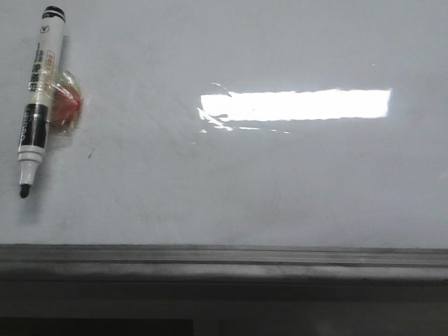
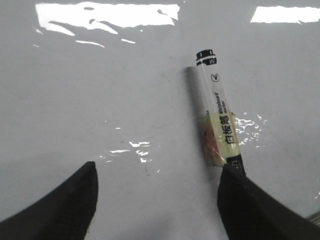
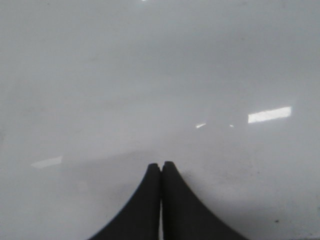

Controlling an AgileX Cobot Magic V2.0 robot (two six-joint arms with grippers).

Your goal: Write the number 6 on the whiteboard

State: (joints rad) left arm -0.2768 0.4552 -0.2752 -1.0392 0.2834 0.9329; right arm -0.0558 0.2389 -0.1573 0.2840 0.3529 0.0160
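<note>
The whiteboard (image 1: 280, 175) fills the front view, glossy pale grey with a bright rectangular reflection and a dark frame edge along the front. No number 6 shows on it; the surface is bare. A white-and-black marker pen (image 1: 40, 98) lies at the far left, uncapped tip toward the front, with a taped red lump beside it. In the left wrist view the marker (image 2: 218, 112) lies just ahead of one finger. My left gripper (image 2: 157, 172) is open and empty above the board. My right gripper (image 3: 161, 166) is shut and empty over bare board (image 3: 150, 75). Neither gripper shows in the front view.
A red object under yellowish tape (image 1: 66, 105) sticks to the marker's barrel. The dark grey frame edge (image 1: 224, 262) runs along the board's front. A small dark speck (image 1: 89, 152) marks the board near the pen.
</note>
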